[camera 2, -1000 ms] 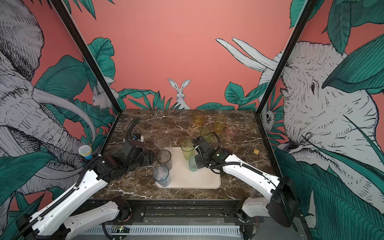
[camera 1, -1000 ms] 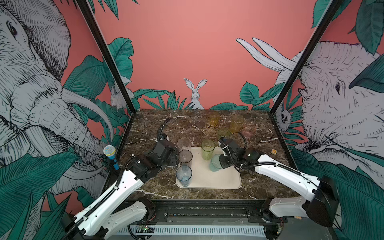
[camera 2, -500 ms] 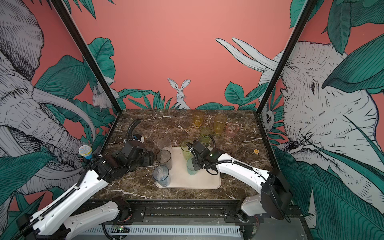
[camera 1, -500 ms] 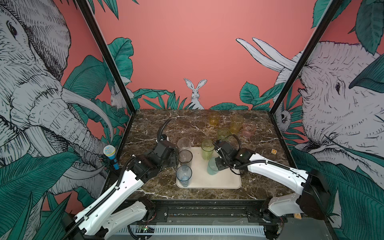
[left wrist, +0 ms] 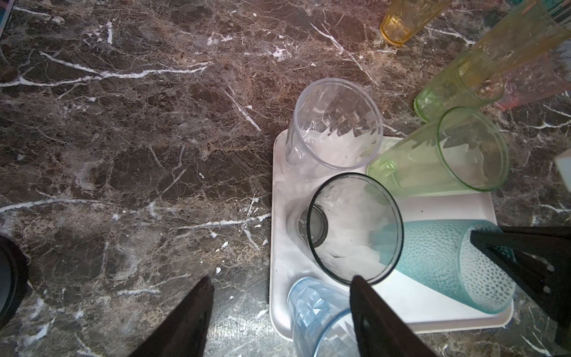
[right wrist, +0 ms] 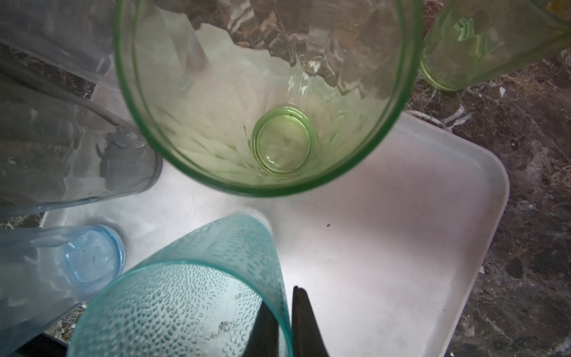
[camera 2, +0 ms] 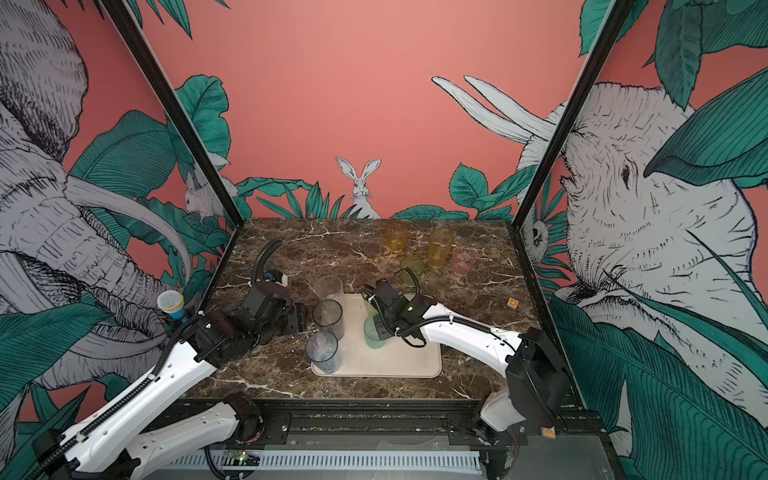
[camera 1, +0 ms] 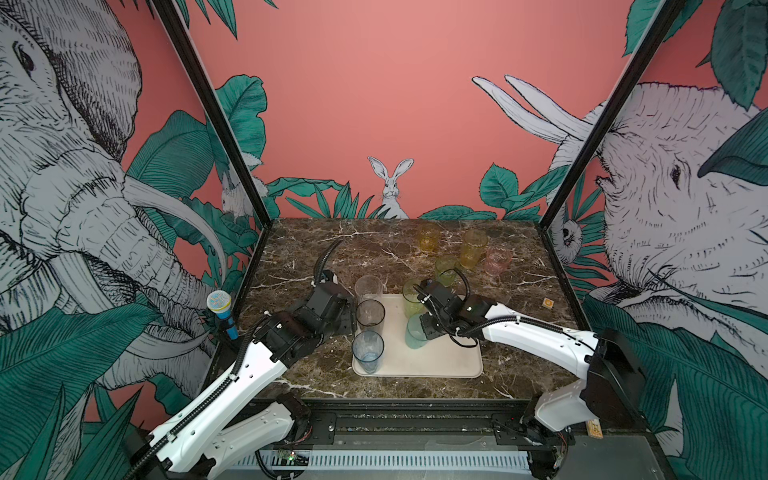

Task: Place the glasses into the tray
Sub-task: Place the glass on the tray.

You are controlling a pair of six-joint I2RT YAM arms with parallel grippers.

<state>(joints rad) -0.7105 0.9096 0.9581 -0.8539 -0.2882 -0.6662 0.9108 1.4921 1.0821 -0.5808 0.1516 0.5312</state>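
The cream tray (camera 1: 449, 363) (camera 2: 409, 363) lies at the table's front centre. On its left side stand a clear glass (camera 1: 368, 286), a smoky grey glass (camera 1: 370, 312) and a blue glass (camera 1: 368, 351). A tall green glass (camera 1: 411, 297) stands at its back. My right gripper (right wrist: 281, 301) (camera 1: 424, 329) is shut on the wall of the dotted teal glass (right wrist: 191, 296) (camera 1: 414, 333), one finger inside and one outside. The teal glass is over the tray's middle; whether its base touches, I cannot tell. My left gripper (left wrist: 281, 279) (camera 1: 351, 320) is open and empty, just left of the tray.
Amber (camera 1: 428, 237), yellow (camera 1: 472, 248), pink (camera 1: 497, 260) and short green (camera 1: 446, 268) glasses stand on the marble behind the tray. A small wooden block (camera 1: 548, 302) lies at the right. A toy microphone (camera 1: 219, 302) sticks up at the table's left edge.
My right arm has carried the teal glass a little leftward and nearer over the tray. The left arm has stayed put.
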